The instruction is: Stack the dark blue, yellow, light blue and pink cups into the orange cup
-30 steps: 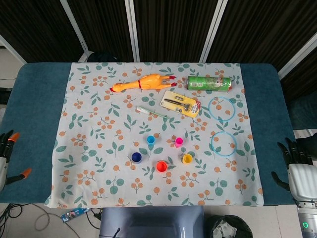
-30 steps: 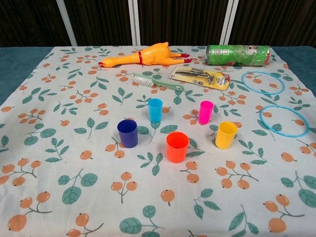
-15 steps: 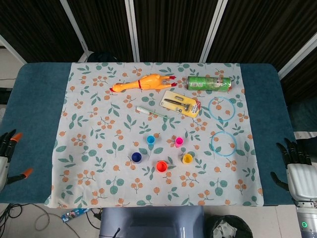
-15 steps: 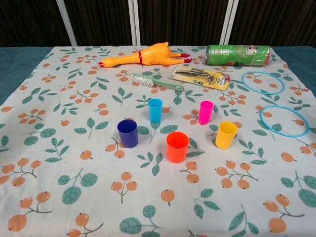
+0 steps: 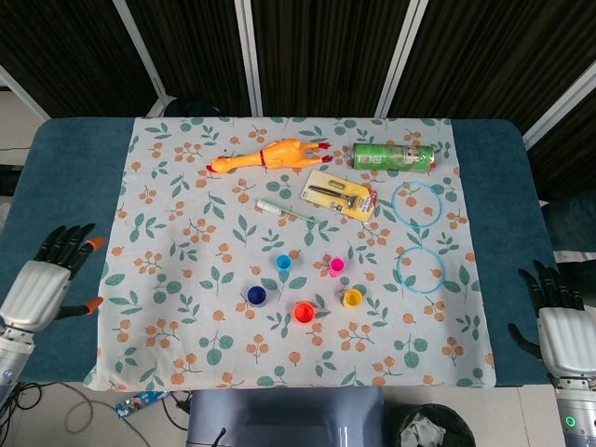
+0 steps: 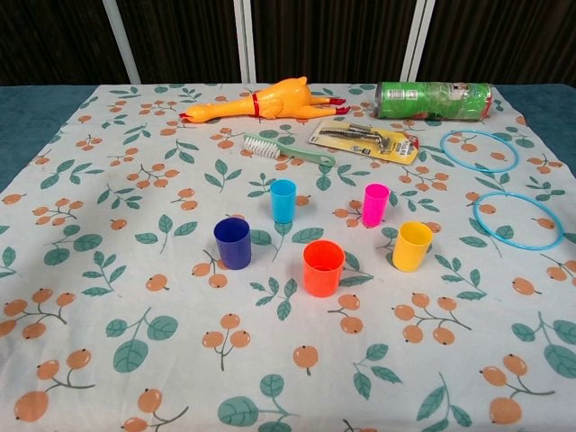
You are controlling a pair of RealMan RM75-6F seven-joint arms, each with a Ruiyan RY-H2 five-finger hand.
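- While standing upright and apart on the leaf-print cloth (image 6: 108,270): orange cup (image 6: 323,267) nearest the front, dark blue cup (image 6: 232,243) to its left, yellow cup (image 6: 412,246) to its right, light blue cup (image 6: 283,201) and pink cup (image 6: 375,204) behind.
- Left hand (image 5: 45,279): over the blue surface (image 5: 70,177) at the cloth's left edge, fingers spread, holding nothing.
- Right hand (image 5: 557,321): beyond the cloth's right edge, fingers apart, holding nothing, well apart from the cups.
- Further back on the cloth: rubber chicken (image 6: 265,99), green can (image 6: 434,99) on its side, brush (image 6: 286,148), carded tool pack (image 6: 364,139).
- Two blue rings (image 6: 517,220) flat, right of the cups.
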